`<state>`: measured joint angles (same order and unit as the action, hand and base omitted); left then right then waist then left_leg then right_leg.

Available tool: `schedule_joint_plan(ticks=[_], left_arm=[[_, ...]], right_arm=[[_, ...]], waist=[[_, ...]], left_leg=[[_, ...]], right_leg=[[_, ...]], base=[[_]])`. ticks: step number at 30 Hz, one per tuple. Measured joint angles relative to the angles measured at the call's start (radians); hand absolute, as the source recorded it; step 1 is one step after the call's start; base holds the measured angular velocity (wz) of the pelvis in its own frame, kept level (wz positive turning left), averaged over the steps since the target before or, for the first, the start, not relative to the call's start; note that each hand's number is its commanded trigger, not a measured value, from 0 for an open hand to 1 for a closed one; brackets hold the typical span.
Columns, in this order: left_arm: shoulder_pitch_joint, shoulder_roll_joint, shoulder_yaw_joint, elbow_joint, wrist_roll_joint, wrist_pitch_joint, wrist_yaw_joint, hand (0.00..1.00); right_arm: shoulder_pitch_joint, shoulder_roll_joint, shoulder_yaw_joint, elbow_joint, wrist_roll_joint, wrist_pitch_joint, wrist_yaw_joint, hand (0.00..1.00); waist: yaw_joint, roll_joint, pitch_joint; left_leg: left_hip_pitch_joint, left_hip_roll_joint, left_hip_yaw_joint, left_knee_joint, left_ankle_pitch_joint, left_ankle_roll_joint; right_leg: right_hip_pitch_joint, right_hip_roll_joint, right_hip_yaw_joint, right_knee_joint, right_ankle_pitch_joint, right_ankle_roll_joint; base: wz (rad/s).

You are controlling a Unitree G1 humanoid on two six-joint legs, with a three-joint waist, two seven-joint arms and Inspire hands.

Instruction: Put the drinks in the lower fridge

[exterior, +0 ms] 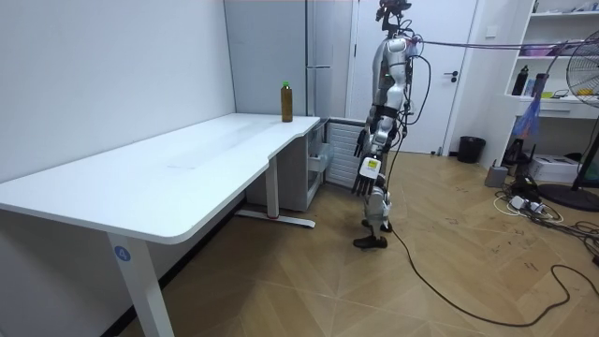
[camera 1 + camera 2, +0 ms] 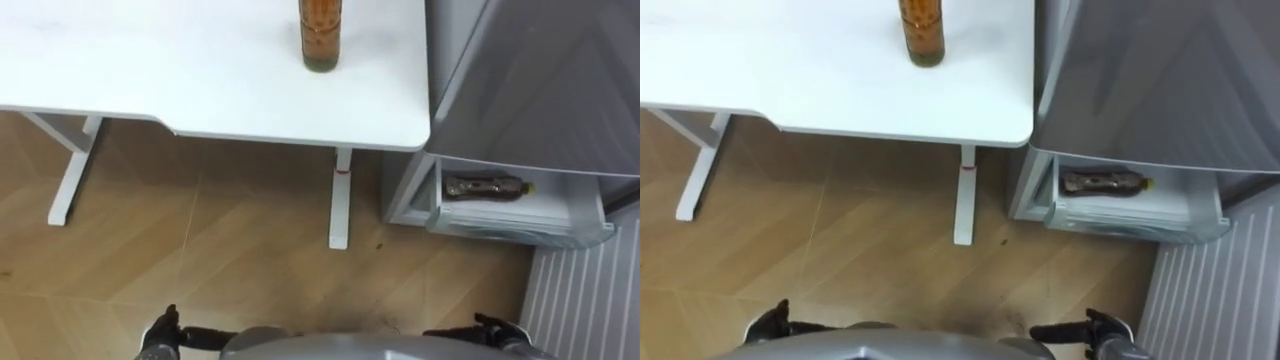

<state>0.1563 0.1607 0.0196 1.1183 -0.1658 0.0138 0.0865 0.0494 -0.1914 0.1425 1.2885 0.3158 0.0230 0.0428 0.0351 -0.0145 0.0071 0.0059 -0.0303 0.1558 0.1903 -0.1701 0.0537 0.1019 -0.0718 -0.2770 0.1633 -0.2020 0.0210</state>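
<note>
- While the robot stands upright on the wood floor facing the white table [image 2: 200,90] and the grey fridge [image 2: 540,80], both arms hang down at its sides.
- The left hand [image 2: 160,330] and right hand [image 2: 497,330] sit low, fingers loosely extended and holding nothing.
- One drink bottle [image 2: 321,35] stands upright on the table near the fridge.
- A second bottle [image 2: 485,187] lies on its side in the open lower drawer [image 2: 520,225].
</note>
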Motion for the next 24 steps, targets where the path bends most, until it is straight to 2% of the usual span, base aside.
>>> schedule_joint_plan(ticks=[3,5,8,10,13,15,20,24], left_arm=[[0.020,-0.005,0.034,0.003,-0.042,0.002,0.024,0.00],[0.034,-0.015,0.070,0.004,-0.103,0.003,0.055,0.00],[0.054,-0.029,0.163,0.007,-0.199,0.009,0.106,0.00],[0.059,-0.033,0.246,-0.001,-0.247,0.012,0.164,0.00],[0.055,-0.032,0.301,-0.050,-0.325,0.015,0.266,0.00],[0.054,-0.031,0.325,-0.080,-0.326,0.010,0.323,0.00],[0.060,-0.032,0.358,-0.299,-0.330,0.002,0.474,0.00],[0.045,-0.031,0.356,-0.466,-0.227,-0.050,0.567,0.00]], right_arm=[[0.021,0.000,-0.011,0.000,0.012,0.001,0.004,0.00],[0.023,0.001,-0.034,0.012,0.011,0.003,0.004,0.00],[0.029,0.008,-0.081,0.017,0.011,0.021,0.004,0.00],[0.040,0.007,-0.088,0.010,0.006,0.022,0.002,0.00],[0.044,0.003,-0.088,0.002,-0.014,0.028,0.000,0.00],[0.042,0.003,-0.089,0.002,-0.032,0.038,-0.001,0.00],[0.049,0.003,-0.121,-0.019,-0.089,0.043,-0.001,0.00],[0.054,0.002,-0.126,-0.024,-0.125,0.039,0.004,0.00]], waist=[[0.001,0.001,0.0009],[-0.001,0.002,-0.0014],[0.002,0.003,-0.0015],[0.007,0.003,-0.0019],[0.025,0.003,-0.0012],[0.028,0.001,-0.0018],[0.028,0.000,-0.0047],[0.025,-0.001,-0.0082]], left_leg=[[0.026,0.000,-0.004,-0.001,-0.008,-0.002],[0.034,-0.001,-0.006,-0.001,-0.012,-0.002],[0.043,-0.001,-0.010,-0.001,-0.014,-0.003],[0.046,-0.002,-0.024,-0.001,-0.014,-0.005],[0.058,-0.002,-0.024,-0.004,-0.016,-0.006],[0.066,-0.002,-0.024,-0.005,-0.018,-0.007],[0.059,-0.001,-0.026,0.001,-0.018,-0.007],[0.059,-0.002,-0.028,-0.001,-0.017,-0.007]], right_leg=[[0.026,0.002,0.000,-0.014,-0.003,0.001],[0.031,0.001,0.003,-0.013,-0.007,0.001],[0.042,0.003,0.011,-0.012,-0.007,0.001],[0.043,0.006,0.017,-0.012,-0.007,0.000],[0.053,0.007,0.020,-0.011,-0.007,0.000],[0.059,0.009,0.030,-0.010,-0.008,-0.001],[0.054,0.009,0.028,-0.010,-0.008,-0.001],[0.054,0.010,0.030,-0.008,-0.008,-0.002]], base=[[-0.02],[-0.09],[-0.03],[-0.06],[-0.02],[-0.06],[0.01],[0.00]])
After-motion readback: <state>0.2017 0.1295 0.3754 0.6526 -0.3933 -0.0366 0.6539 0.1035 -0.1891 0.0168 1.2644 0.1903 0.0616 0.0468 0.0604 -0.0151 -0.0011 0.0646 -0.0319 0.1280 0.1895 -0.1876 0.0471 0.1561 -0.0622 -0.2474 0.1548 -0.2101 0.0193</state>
